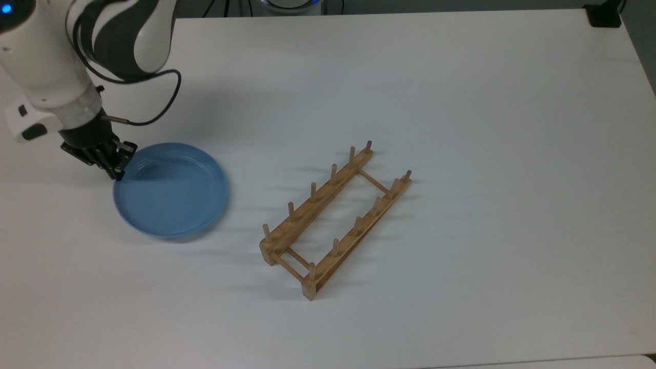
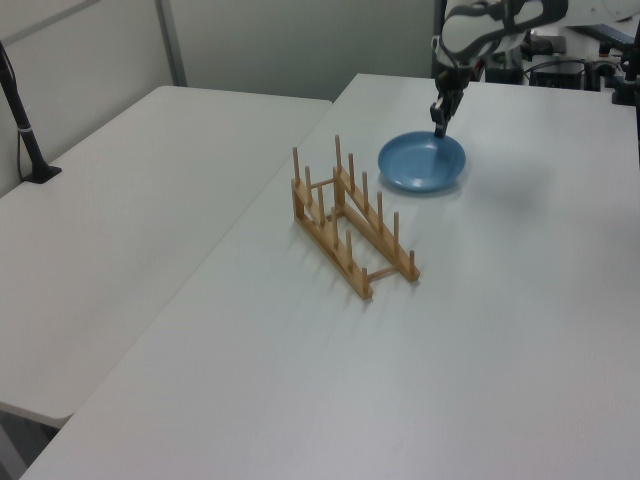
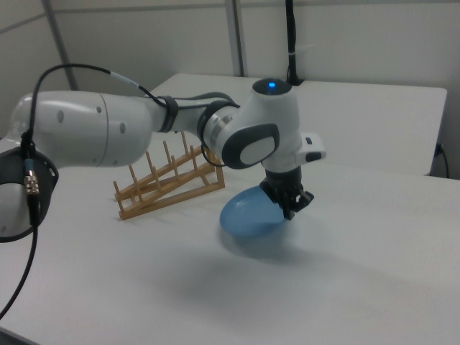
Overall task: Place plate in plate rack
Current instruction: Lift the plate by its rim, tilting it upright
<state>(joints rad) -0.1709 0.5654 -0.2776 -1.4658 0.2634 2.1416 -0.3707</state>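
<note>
My arm [image 3: 108, 133] is glossy white with dark grey joint bands. A blue light [image 3: 271, 87] glows on the wrist housing. A thin black cable [image 1: 154, 110] loops beside it, and my black fingers [image 1: 110, 156] are short and ribbed.

The top view looks steeply down on my table [image 1: 461, 102]. The left view stands far off, facing across the plate rack [image 2: 350, 225] toward me. The right view sits close beside my arm [image 3: 108, 136]. All share rack and plate [image 1: 171, 190].
</note>
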